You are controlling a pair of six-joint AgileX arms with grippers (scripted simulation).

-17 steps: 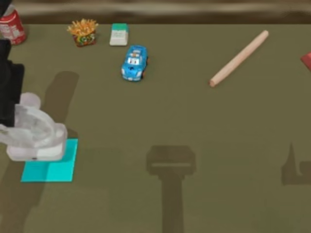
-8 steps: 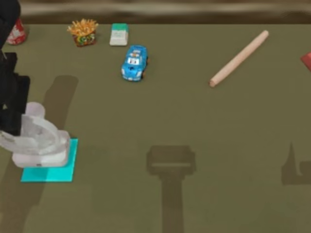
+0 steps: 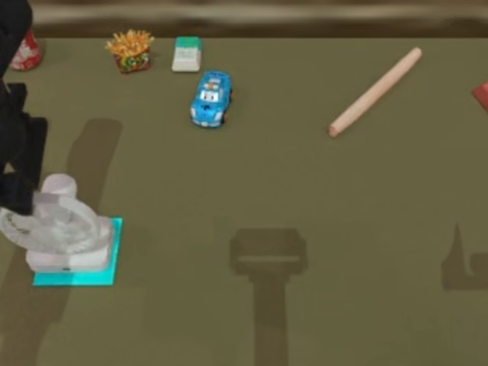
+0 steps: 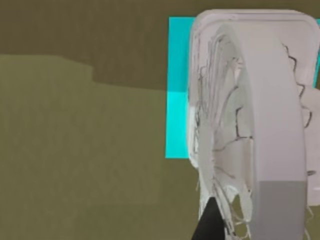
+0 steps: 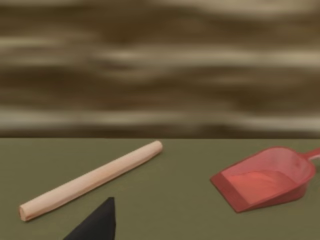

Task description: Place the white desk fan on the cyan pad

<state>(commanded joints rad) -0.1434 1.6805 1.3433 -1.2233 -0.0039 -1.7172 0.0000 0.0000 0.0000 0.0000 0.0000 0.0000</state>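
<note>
The white desk fan stands with its rectangular base on the cyan pad at the table's near left; a strip of pad shows along the base's right and near sides. My left gripper comes in from the left and is shut on the fan's ring grille. In the left wrist view the ring of the fan fills the picture over the cyan pad, and one dark fingertip presses against the grille; the other is hidden behind the ring. My right arm is out of the top view; its wrist view shows one dark fingertip, nothing held.
Along the far edge stand a red can, a fries box and a white-and-green box. A blue toy car sits nearer. A wooden stick lies at the far right, a red dustpan to the right of it.
My left gripper has carried the fan down and toward the near edge. The fan's base now covers most of the cyan pad.
</note>
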